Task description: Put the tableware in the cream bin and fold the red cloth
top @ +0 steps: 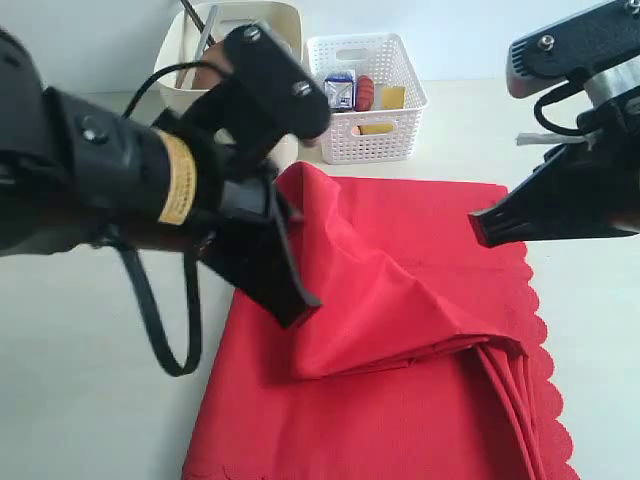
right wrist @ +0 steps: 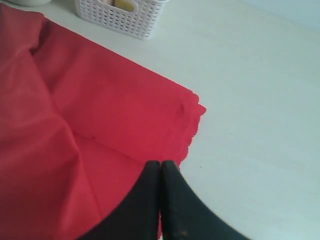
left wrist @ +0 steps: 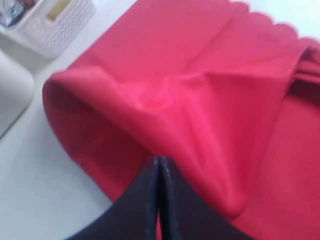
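Pale, smooth table point(top: 80, 380) runs to a plain white wall point(top: 480, 30). On it lies the cloth point(top: 400, 300), bright red matte woven fabric. Its right edge point(top: 545, 340) is scalloped, and part of it is drawn over itself into a soft tented ridge with deep creases. The left gripper point(top: 300, 300), black and wedge-shaped, has its fingers pressed together just above the raised fold at the cloth's left side. A yellow label point(top: 180, 178) wraps that arm, and its print is too blurred to read. The right gripper point(top: 478, 225) hangs above the cloth's far right corner, tips closed with nothing between them.

At the far left stands the bin point(top: 285, 25), glossy cream plastic with rounded corners, and thin utensil handles point(top: 205, 40) poke out of it. Just right of it is a white lattice basket point(top: 385, 140) holding a blue-white carton point(top: 340, 90), whose print is illegible, and some red and yellow items.
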`<state>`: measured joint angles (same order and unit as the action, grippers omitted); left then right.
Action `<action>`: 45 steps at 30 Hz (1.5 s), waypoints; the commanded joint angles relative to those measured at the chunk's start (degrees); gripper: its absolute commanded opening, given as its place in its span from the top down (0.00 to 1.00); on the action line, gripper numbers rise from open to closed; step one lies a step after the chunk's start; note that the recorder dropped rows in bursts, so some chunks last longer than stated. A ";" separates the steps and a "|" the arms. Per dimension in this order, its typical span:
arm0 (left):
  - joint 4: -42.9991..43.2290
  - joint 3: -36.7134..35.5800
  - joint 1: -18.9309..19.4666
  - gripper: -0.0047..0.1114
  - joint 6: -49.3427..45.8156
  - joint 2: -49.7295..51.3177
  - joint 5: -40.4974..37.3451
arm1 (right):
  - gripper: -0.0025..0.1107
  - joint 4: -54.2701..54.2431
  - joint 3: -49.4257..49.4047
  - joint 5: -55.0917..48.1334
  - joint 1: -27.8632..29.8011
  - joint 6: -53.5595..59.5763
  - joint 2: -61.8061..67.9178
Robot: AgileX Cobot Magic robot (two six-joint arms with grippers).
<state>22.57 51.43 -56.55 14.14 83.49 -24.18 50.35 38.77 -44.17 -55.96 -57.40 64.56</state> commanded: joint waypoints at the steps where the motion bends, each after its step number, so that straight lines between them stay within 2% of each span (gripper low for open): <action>1: -2.52 -9.35 2.72 0.95 1.73 2.25 11.84 | 0.98 -0.46 -0.10 2.68 0.16 0.47 2.00; 5: -2.51 -11.72 1.83 0.95 1.51 8.24 20.30 | 0.98 -5.16 -0.10 7.37 0.16 2.50 4.32; 9: -2.40 -9.90 1.37 0.95 0.21 15.16 18.75 | 0.98 -14.38 -0.10 13.03 0.16 13.30 7.93; 11: -2.40 -9.33 1.37 0.95 -0.30 17.21 16.37 | 0.98 -15.82 -0.10 13.26 0.16 14.91 9.29; 14: -0.99 -8.72 2.32 0.95 -0.43 19.44 17.73 | 0.98 -15.38 -0.10 12.91 0.16 14.91 10.38; 16: 1.39 -7.78 2.96 0.95 -1.34 21.39 21.00 | 0.98 -14.91 -0.10 12.78 0.16 14.91 10.54; 21: 2.49 -1.66 4.03 0.95 -3.66 26.46 20.29 | 0.98 -11.08 -0.10 8.00 0.16 14.37 10.54; 27: 2.49 10.84 4.03 0.95 -6.81 28.47 23.24 | 0.98 4.25 -0.10 -6.11 0.16 -0.72 10.54; 30: 2.84 17.24 4.03 0.95 -6.91 27.62 17.19 | 0.98 7.96 -0.10 -16.02 0.16 -6.44 10.54; 33: 4.88 20.76 4.03 0.95 -6.90 25.29 5.65 | 0.98 7.28 -0.10 -16.49 0.16 -6.72 10.54; 35: 6.18 20.17 4.82 0.95 -6.43 23.27 2.16 | 0.98 7.17 -0.10 -14.09 0.16 -6.85 10.54; 42: 6.18 14.83 9.45 0.95 -6.43 20.67 1.70 | 0.98 5.96 -0.10 -11.01 0.16 -6.95 10.54; 45: 6.18 12.37 9.83 0.95 -6.31 22.75 5.65 | 0.98 6.83 -0.10 -11.01 0.16 -6.95 10.54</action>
<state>28.76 65.73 -47.03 7.50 104.77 -21.39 56.04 38.77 -55.55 -55.96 -64.05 75.11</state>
